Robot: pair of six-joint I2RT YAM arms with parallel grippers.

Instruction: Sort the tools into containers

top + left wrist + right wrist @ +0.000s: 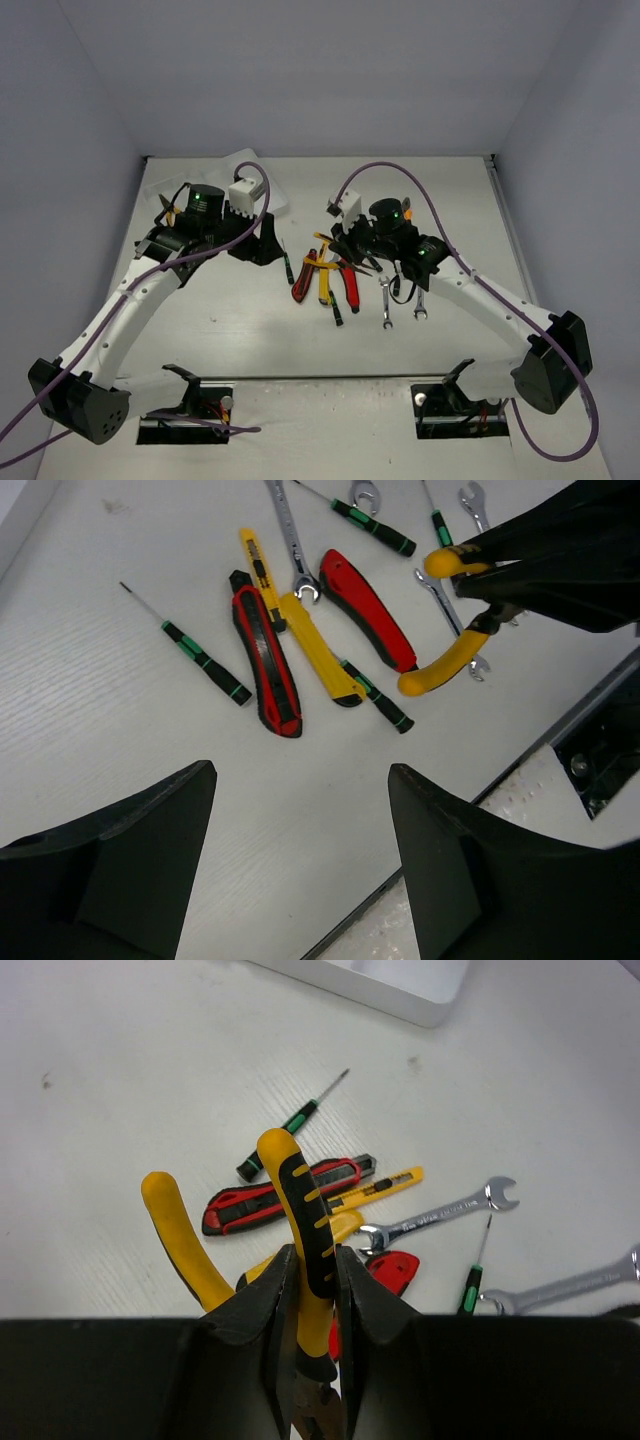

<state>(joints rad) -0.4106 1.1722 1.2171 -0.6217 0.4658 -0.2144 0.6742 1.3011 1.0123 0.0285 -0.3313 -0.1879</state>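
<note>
The right gripper [312,1290] clenches one handle of the yellow pliers [300,1200] above the other tools [335,280], which lie mid-way across the table [220,330]. The left gripper [300,775] is spread and empty, near the far-left tray [278,198].

A: Where are the views?
B: One high behind the arms [130,300], looking down; wrist views close behind the left gripper [300,775] and right gripper [315,1260].
A: Shared?
B: The red-black knife [265,655] lying ahead of both.

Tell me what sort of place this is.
Likely a robotics lab cell: left arm and right arm bolted to a white table holding tools and a sorting tray, bare grey walls around.
</note>
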